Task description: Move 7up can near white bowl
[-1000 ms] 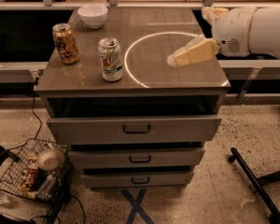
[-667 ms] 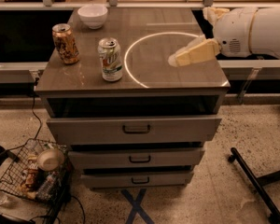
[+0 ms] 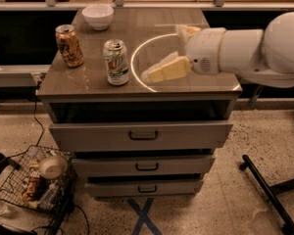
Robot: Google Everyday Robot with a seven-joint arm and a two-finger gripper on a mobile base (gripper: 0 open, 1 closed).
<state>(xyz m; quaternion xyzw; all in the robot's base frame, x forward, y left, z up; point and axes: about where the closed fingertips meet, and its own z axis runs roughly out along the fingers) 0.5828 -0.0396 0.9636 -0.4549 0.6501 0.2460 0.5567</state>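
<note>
**Q:** Worktop condition?
**A:** The worktop [image 3: 83, 84] caps a drawer cabinet [image 3: 142, 136]. The 7up can [image 3: 116, 62] stands upright near the front edge, well apart from the white bowl [image 3: 98, 16] at the rear. A brown-and-gold can [image 3: 69, 45] stands to its left.

**Q:** Tool?
**A:** The tool [image 3: 161, 71] hovers right of the 7up can, not touching it. Apart or together: apart.

**Q:** Room?
**A:** Speckled floor [image 3: 245, 146]; wire basket [image 3: 19, 190] lower left; blue tape cross [image 3: 144, 218] in front.

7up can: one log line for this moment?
pincer: over cabinet top, right of 7up can, not touching | 7up can: upright, front left | white bowl: back left, apart from can
</note>
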